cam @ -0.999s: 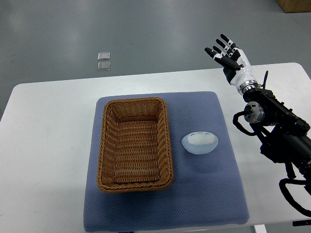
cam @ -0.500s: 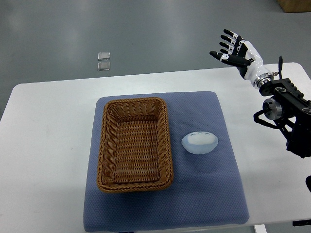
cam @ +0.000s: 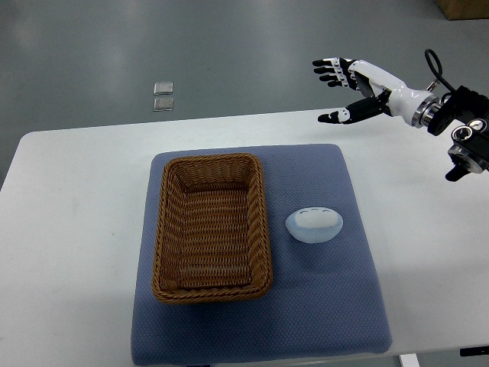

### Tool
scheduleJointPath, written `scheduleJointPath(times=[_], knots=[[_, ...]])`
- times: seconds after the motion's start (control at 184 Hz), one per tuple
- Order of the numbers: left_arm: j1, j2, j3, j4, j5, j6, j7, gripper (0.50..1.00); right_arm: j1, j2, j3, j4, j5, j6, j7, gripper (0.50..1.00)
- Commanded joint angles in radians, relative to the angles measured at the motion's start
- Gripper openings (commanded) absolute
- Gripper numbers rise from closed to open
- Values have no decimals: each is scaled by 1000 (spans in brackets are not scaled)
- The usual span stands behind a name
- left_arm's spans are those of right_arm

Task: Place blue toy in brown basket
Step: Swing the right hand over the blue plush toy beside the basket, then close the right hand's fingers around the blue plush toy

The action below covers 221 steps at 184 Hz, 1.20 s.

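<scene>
A pale blue, rounded toy point(cam: 314, 224) lies on the blue-grey mat point(cam: 336, 306), just right of the brown wicker basket point(cam: 212, 227). The basket holds nothing. My right hand point(cam: 341, 88) is raised above the table's far edge, well beyond and to the right of the toy, with fingers spread and thumb pointing left. It holds nothing. The left arm does not show.
The mat lies in the middle of a white table point(cam: 69, 229). Two small clear squares point(cam: 163, 96) lie on the grey floor beyond the table. The right forearm and its cables point(cam: 458, 115) hang over the table's right far corner.
My right arm has moved a short way at about the same height. The hand has turned from upright to pointing left, staying spread. The toy and basket have not moved.
</scene>
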Motion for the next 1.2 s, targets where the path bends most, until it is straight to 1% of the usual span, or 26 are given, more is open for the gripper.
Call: scheduleJointPath(times=[0.0, 0.109, 0.212, 0.31, 0.424, 0.532, 0.657, 0.777, 0.961, 1.07, 1.195], knots=[[0, 0, -1, 0, 0, 0, 0, 1000, 36, -48, -36, 67, -131, 76, -4, 905], [0, 0, -1, -2, 0, 0, 0, 1000, 79, -74, -44, 100, -211, 141, -8, 905], [0, 0, -1, -2, 0, 0, 0, 1000, 120, -98, -79, 117, -267, 219, -10, 905], [0, 0, -1, -2, 0, 0, 0, 1000, 134, -117, -110, 156, -301, 283, -10, 905], [0, 0, -3, -2, 0, 0, 0, 1000, 137, -123, -131, 191, -318, 337, -10, 905], [0, 0, -3, -2, 0, 0, 0, 1000, 136, -108, -133, 194, -318, 377, -10, 905], [0, 0, -3, -2, 0, 0, 0, 1000, 126, -83, -160, 196, -318, 386, -10, 905], [0, 0, -3, -2, 0, 0, 0, 1000, 109, -80, -200, 196, -319, 368, -10, 905], [0, 0, -3, -2, 0, 0, 0, 1000, 56, -77, -202, 196, -319, 340, -10, 903], [0, 0, -3, -3, 0, 0, 0, 1000, 31, -75, -200, 194, -319, 337, -10, 901], [0, 0, -3, -3, 0, 0, 0, 1000, 14, -74, -200, 193, -316, 311, -10, 901]])
